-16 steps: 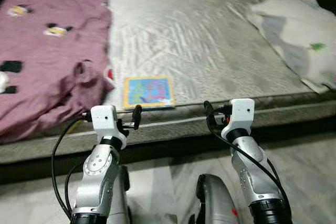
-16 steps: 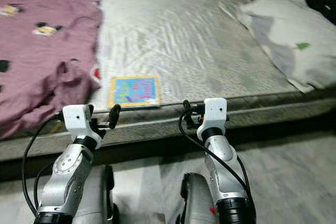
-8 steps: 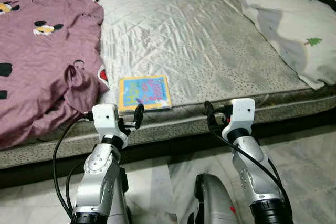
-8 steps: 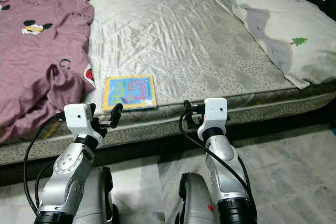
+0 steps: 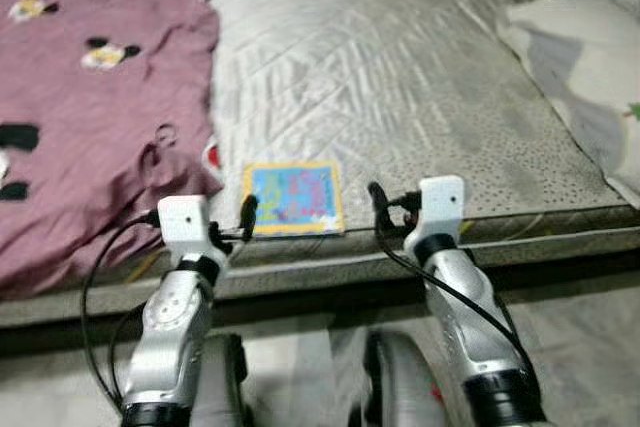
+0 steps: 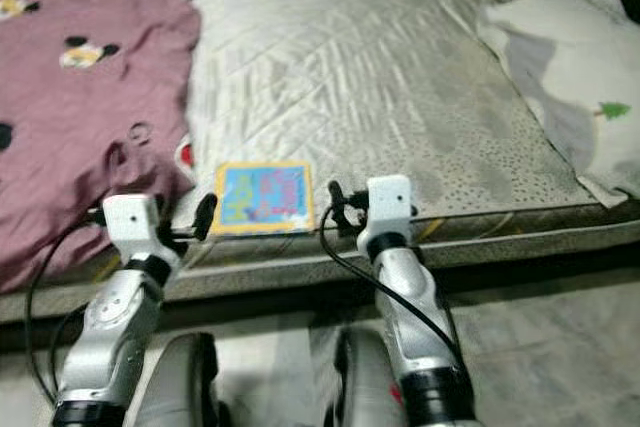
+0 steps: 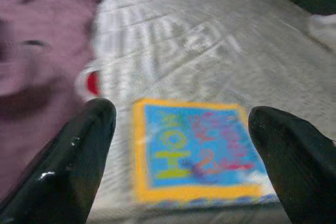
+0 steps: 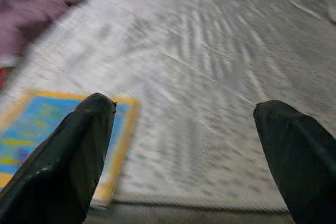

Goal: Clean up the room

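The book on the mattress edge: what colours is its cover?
Blue cover with a yellow border and multicoloured lettering; the book shows best in the left wrist view.

Bedroom — bare mattress (image 5: 400, 77), purple cartoon blanket (image 5: 90, 107), pillow (image 5: 590, 57).

A yellow-bordered blue book (image 5: 294, 198) lies flat near the mattress (image 5: 400, 77) edge.

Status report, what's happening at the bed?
Left gripper and right gripper open, empty, at mattress edge. Colourful book flat near edge. Purple blanket beside it.
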Robot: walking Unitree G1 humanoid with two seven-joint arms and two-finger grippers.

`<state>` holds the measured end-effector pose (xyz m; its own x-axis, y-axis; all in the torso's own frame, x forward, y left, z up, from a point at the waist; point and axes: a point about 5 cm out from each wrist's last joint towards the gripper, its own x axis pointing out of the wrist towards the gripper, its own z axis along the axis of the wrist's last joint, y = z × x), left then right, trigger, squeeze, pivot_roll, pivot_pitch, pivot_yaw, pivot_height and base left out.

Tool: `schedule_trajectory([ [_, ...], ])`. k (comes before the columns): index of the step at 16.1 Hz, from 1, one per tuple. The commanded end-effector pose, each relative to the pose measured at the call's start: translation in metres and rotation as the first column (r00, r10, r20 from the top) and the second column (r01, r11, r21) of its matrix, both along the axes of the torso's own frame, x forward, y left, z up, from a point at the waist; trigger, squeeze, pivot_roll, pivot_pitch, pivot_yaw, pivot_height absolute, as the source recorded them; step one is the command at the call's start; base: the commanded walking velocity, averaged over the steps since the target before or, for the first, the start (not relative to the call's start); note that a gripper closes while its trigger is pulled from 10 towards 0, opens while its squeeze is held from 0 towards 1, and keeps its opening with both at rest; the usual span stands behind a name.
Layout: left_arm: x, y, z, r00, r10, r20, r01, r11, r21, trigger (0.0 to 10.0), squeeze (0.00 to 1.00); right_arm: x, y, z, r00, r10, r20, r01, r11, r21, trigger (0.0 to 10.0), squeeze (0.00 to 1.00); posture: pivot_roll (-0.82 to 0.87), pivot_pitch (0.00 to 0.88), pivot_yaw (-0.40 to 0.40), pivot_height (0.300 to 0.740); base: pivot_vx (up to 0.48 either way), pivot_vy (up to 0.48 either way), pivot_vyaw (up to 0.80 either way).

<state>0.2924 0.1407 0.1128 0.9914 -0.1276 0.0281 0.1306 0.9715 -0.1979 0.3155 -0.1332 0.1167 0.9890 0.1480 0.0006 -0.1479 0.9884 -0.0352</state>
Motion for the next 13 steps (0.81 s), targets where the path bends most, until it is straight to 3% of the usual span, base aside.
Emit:
schedule_trajectory([
  [1, -0.002, -0.008, -0.004, 0.999, -0.028, -0.016, 0.028, 1.0, -0.009, 10.0, 0.0, -0.002, -0.012, -0.007, 0.999, -0.037, -0.026, 0.037, 0.999, -0.004, 10.0, 0.0, -0.05, 0.17, -0.039, 0.569, 0.304, 0.0, 0.0],
  [5, -0.002, -0.009, -0.004, 0.999, -0.029, -0.017, 0.028, 0.999, -0.016, 10.0, 0.0, -0.002, -0.012, -0.009, 0.999, -0.034, -0.033, 0.034, 0.999, -0.01, 10.0, 0.0, -0.05, 0.168, -0.039, 0.569, 0.298, 0.0, 0.0],
  [8, -0.002, -0.009, -0.007, 0.999, 0.028, -0.04, -0.028, 1.0, -0.001, 10.0, 0.0, -0.002, -0.012, -0.01, 0.999, -0.031, -0.036, 0.031, 0.999, -0.018, 10.0, 0.0, -0.05, 0.162, -0.037, 0.569, 0.0, 0.0, 0.0],
  [13, -0.001, 0.011, -0.012, 0.982, 0.168, -0.08, -0.17, 0.985, -0.015, 10.0, 0.0, -0.002, -0.012, -0.012, 0.999, -0.012, -0.039, 0.012, 1.0, -0.02, 10.0, 0.0, -0.05, 0.151, -0.039, 0.529, 0.0, 0.0, 0.0],
])
